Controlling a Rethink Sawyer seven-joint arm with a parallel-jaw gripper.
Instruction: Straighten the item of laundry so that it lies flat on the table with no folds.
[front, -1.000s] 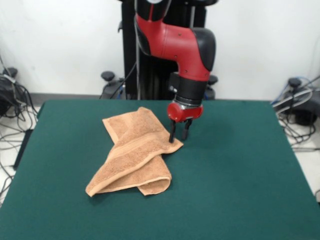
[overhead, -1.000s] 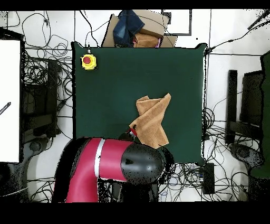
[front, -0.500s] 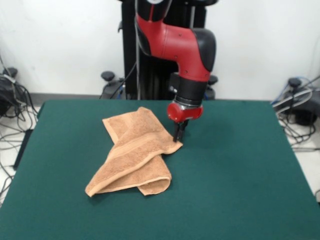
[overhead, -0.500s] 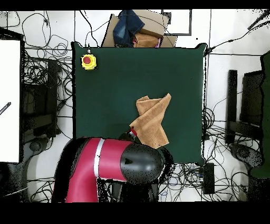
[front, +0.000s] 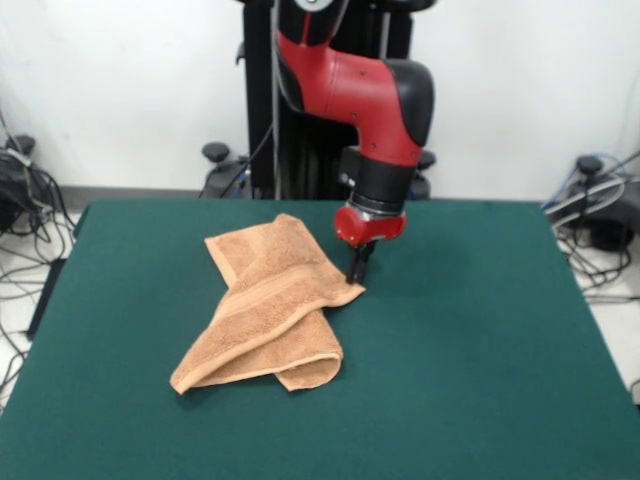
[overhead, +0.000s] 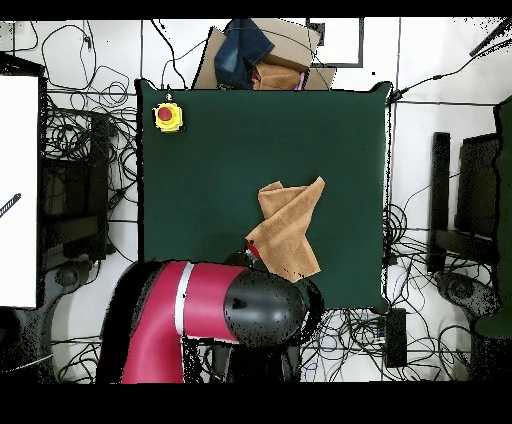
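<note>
No legible text, label, brand, number or sign appeared in either view. The red and black arm (front: 370, 95), the towel (front: 265, 305), the green table (front: 480, 330) and the yellow box with its red button (overhead: 167, 116) carried no readable markings.

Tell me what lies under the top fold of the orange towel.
Beneath the upper fold of the orange-tan terry-cloth towel, another layer of the same towel pokes out at the near edge, resting on the dark green felt table. Whatever else lies between the layers is covered. The pincer is shut at its corner.
</note>
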